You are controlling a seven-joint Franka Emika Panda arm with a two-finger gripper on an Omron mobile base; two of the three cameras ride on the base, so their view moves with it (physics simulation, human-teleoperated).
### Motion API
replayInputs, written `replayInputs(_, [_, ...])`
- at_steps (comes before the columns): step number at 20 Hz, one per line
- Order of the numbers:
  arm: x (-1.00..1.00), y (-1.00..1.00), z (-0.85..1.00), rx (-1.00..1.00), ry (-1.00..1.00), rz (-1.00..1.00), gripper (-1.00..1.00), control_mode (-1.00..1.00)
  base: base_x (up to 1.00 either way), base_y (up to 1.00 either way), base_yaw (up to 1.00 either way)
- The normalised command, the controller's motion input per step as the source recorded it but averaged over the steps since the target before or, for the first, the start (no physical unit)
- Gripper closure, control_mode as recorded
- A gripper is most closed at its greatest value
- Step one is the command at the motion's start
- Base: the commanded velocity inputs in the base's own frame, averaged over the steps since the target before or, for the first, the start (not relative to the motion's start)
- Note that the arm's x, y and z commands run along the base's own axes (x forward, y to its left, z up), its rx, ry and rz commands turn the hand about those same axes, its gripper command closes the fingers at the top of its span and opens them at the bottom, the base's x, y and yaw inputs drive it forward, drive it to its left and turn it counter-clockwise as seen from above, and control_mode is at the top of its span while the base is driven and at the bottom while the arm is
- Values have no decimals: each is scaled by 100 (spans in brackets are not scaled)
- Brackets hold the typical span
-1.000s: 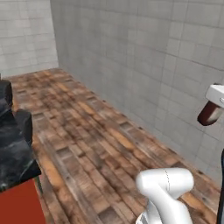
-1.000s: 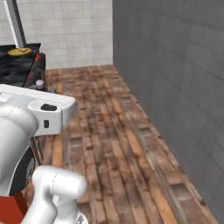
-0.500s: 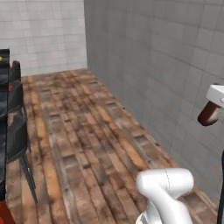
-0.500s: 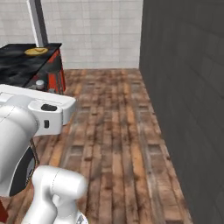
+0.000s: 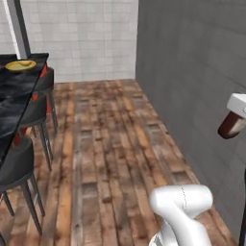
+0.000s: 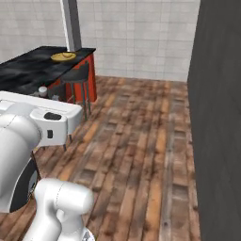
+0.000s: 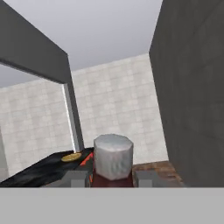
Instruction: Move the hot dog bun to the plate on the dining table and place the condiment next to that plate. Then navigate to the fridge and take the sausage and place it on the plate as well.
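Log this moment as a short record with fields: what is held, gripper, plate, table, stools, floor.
held: small dark red-brown condiment bottle with a grey cap, up in the air
gripper: two-finger gripper, shut on the bottle
plate: round yellow plate, on the far end of the table
table: black white-veined marble dining table, red base
stools: dark round stools along the table
floor: brown wood planks
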Motion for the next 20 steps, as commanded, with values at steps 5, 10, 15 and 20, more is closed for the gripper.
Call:
replayInputs(5, [0, 0, 0, 0, 0, 0, 100, 100, 96, -45, 48])
replayInputs(10, [0, 0, 0, 0, 0, 0, 100, 100, 96, -47, 47])
replayInputs(15, [0, 0, 0, 0, 0, 0, 100, 100, 95, -50, 46])
replayInputs(20, [0, 0, 0, 0, 0, 0, 100, 100, 83, -59, 44])
